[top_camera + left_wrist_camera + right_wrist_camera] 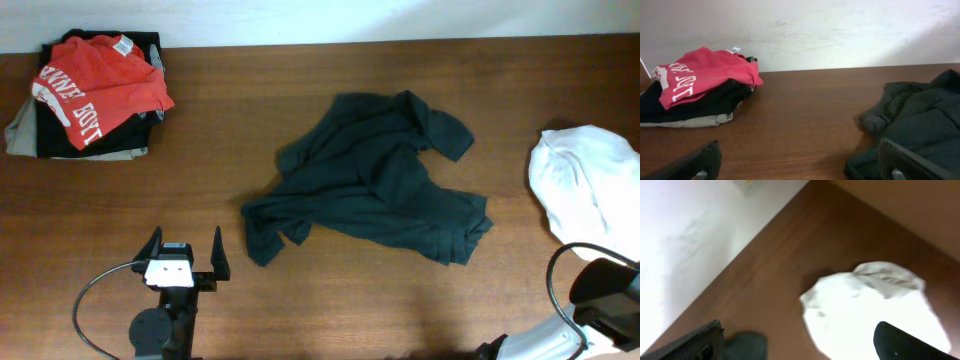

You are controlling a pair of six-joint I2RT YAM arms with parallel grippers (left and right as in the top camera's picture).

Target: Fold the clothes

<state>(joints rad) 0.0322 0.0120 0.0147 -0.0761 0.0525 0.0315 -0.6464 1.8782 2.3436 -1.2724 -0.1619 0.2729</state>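
The dark greenish-black T-shirt (372, 180) lies crumpled in the middle of the table, plain side showing, no lettering visible. Its left edge shows at the right of the left wrist view (920, 125), and a small dark bit shows at the bottom left of the right wrist view (746, 344). My left gripper (185, 252) is open and empty near the front edge, just left of the shirt's lower left corner; its jaws (800, 167) frame bare wood. My right gripper (800, 342) is open and empty at the front right, and only the arm (600, 295) shows in the overhead view.
A stack of folded clothes with a red T-shirt with white lettering (95, 85) on top sits at the far left corner, also in the left wrist view (702, 75). A white crumpled garment (585, 185) lies at the right edge, seen too in the right wrist view (870, 307). A white wall runs behind the table.
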